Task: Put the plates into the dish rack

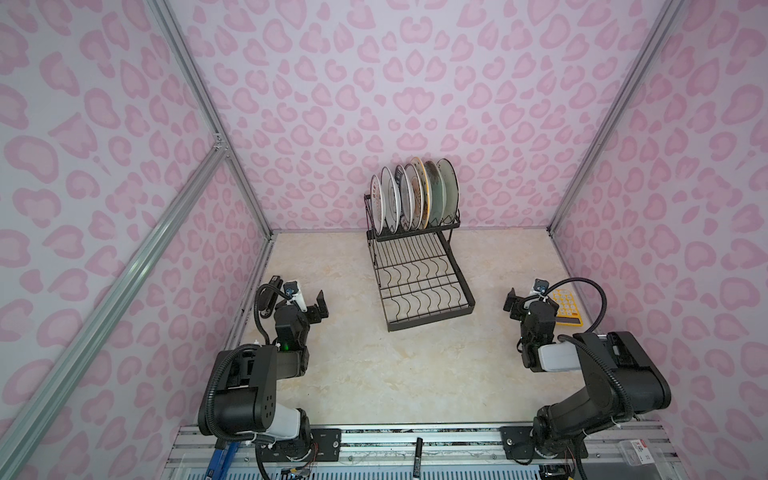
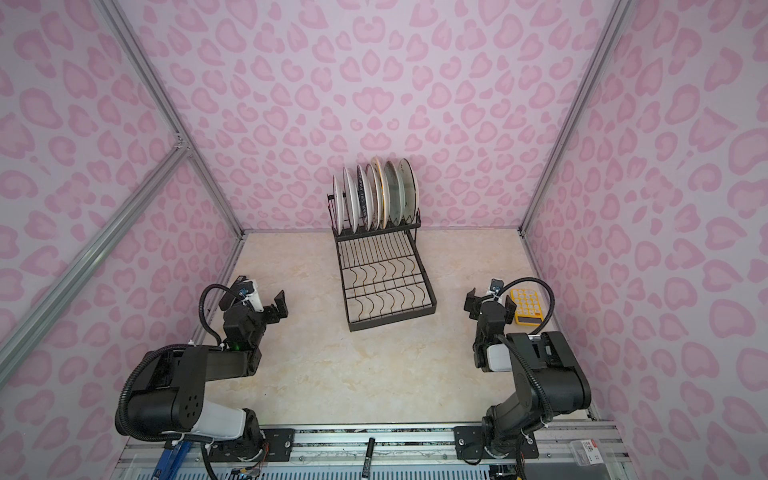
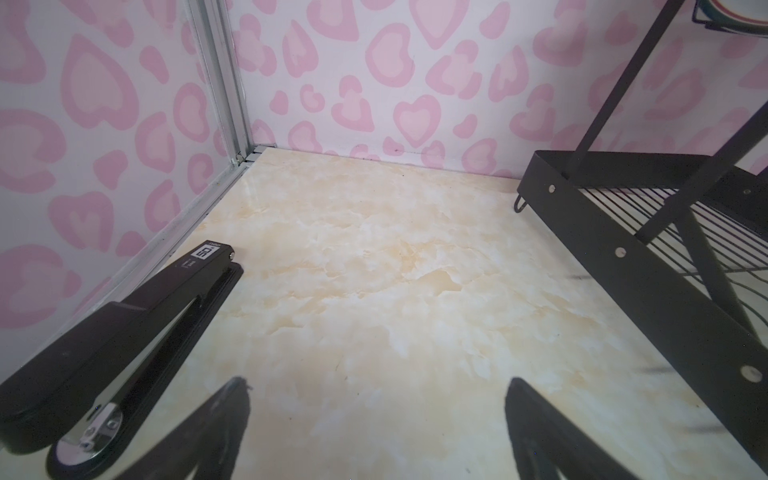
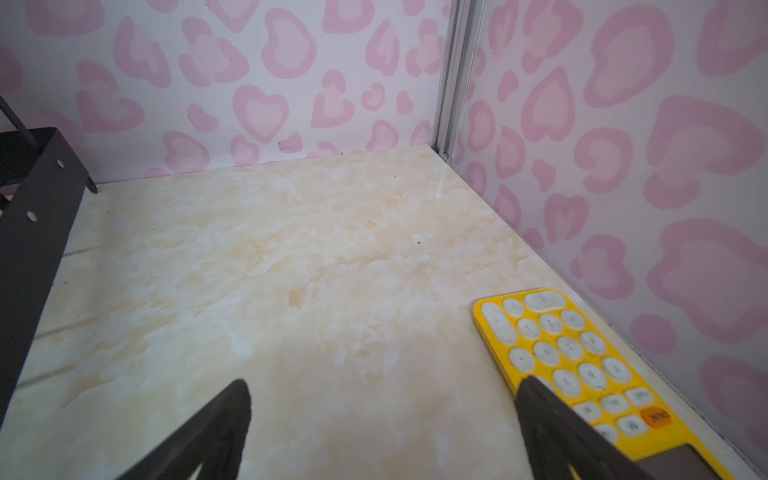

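The left gripper (image 3: pixel 376 384) hangs over the cream marble-patterned tabletop (image 1: pixel 374 365), jaws spread wide and holding nothing. A black stapler (image 3: pixel 124 332) lies just beside it along the left wall. The right gripper (image 4: pixel 384 382) is equally spread and unladen, with a yellow push-button calculator (image 4: pixel 561 345) just beside it by the right wall. Open tabletop lies between the arms. The black wire 2-tier dish rack (image 1: pixel 419 286) stands well apart, against the back wall, with 7 round ceramic plates (image 1: pixel 415 195) on edge in its upper tier.
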`<action>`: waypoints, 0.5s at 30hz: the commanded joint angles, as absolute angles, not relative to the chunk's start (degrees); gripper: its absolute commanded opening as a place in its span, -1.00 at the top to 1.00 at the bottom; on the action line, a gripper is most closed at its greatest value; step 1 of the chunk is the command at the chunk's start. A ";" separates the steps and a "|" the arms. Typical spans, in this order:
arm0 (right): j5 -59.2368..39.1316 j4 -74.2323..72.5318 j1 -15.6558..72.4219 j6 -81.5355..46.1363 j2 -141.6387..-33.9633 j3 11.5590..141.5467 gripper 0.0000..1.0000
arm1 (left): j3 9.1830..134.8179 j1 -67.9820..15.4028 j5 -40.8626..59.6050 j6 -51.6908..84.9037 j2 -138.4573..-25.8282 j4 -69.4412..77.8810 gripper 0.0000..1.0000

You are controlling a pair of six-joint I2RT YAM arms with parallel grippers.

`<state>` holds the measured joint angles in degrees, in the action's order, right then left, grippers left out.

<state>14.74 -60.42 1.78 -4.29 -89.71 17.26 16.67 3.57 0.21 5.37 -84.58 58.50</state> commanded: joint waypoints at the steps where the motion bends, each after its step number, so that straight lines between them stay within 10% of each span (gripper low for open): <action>1: 16.18 -61.99 1.98 -3.73 -89.35 17.14 -0.97 | 17.47 3.22 -1.79 4.58 -84.39 59.04 -0.95; 15: 16.35 -63.90 2.13 -3.34 -89.79 16.67 -0.97 | 18.86 2.23 -0.01 2.50 -84.67 56.75 -0.95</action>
